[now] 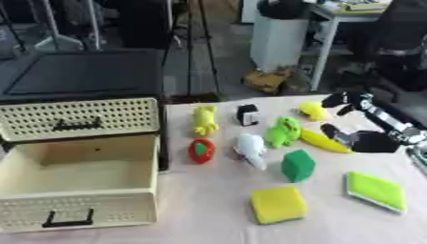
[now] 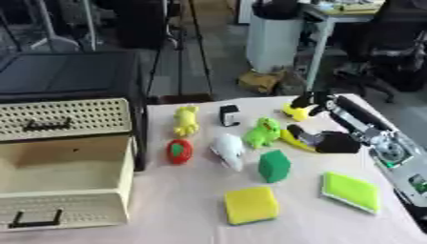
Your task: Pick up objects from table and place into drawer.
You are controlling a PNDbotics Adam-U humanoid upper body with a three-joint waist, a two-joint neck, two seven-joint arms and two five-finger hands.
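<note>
Right hand [image 1: 360, 121] comes in from the right over the table [image 1: 208, 205], fingers spread and only lightly curled, not clamped on anything. Upper fingers [image 1: 338, 100] are in the air, well higher than the small yellow toy [image 1: 313, 110], lower thumb or finger is well higher than the banana [image 1: 323, 141]; there is no contact with the yellow toy. Left hand shows in neither view.

Landmark: green frog toy [image 1: 283, 131], mid-table.
- banana: just right of the frog, touching or nearly so
- small yellow toy: behind and right of the frog
- black-and-white block [image 1: 247, 115]: behind and left of the frog
- yellow plush figure [image 1: 204, 119]: further left of the frog, lying lengthwise
- white plush toy [image 1: 250, 149]: in front and left of the frog, close
- red round toy [image 1: 200, 151]: left of the white one
- dark green cube [image 1: 297, 165]: in front of the frog
- yellow sponge [image 1: 278, 204]: well in front of the frog
- flat lime pad [image 1: 375, 190]: in front and right of the frog

Cream drawer unit [image 1: 79, 119] stands well left of the frog; lower drawer [image 1: 79, 190] is pulled out, nothing visible inside, upper one closed.
</note>
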